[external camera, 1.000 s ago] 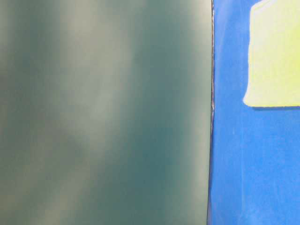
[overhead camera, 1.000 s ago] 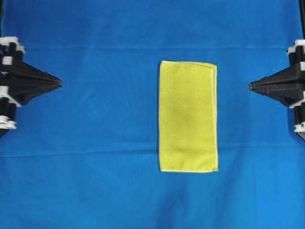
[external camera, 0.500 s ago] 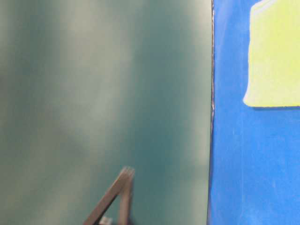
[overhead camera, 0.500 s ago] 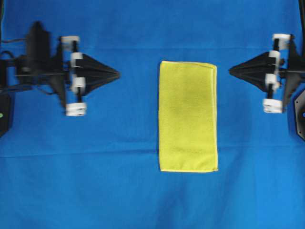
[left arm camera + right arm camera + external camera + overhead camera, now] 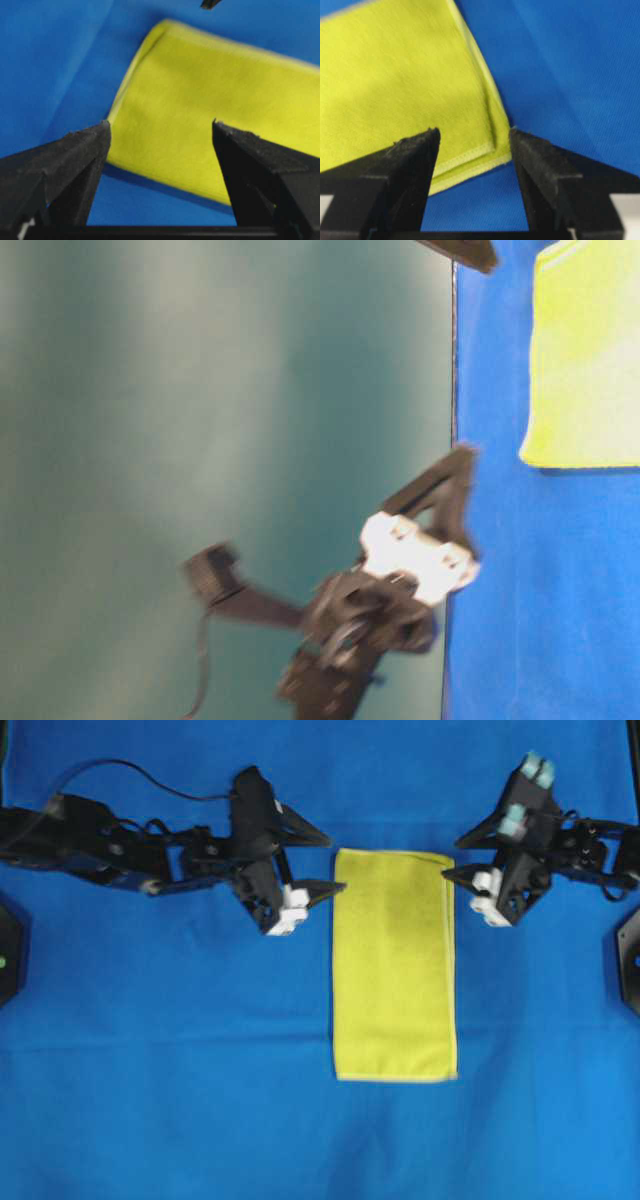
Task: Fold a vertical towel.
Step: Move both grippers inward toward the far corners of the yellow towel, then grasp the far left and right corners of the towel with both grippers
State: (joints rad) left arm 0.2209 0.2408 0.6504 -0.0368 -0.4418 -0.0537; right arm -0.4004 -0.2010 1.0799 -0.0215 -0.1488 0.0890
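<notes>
The yellow towel [image 5: 395, 965] lies flat, long side running top to bottom, on the blue cloth; it also shows in the table-level view [image 5: 585, 350]. My left gripper [image 5: 334, 863] is open beside the towel's top left corner, apart from it; the left wrist view shows the towel [image 5: 200, 100] between and beyond the fingers [image 5: 75, 155]. My right gripper [image 5: 458, 858] is open beside the top right corner; the right wrist view shows that hemmed corner [image 5: 485, 145] between the fingers [image 5: 540, 160], with no contact visible.
The blue cloth [image 5: 200, 1070] covers the whole work surface. Its edge [image 5: 452, 440] shows in the table-level view against a plain green background. A black fixture [image 5: 630, 960] sits at the right border.
Both arms have swung in from the side edges toward the towel's top corners. Both grippers, shut before, have opened. The towel has not moved.
</notes>
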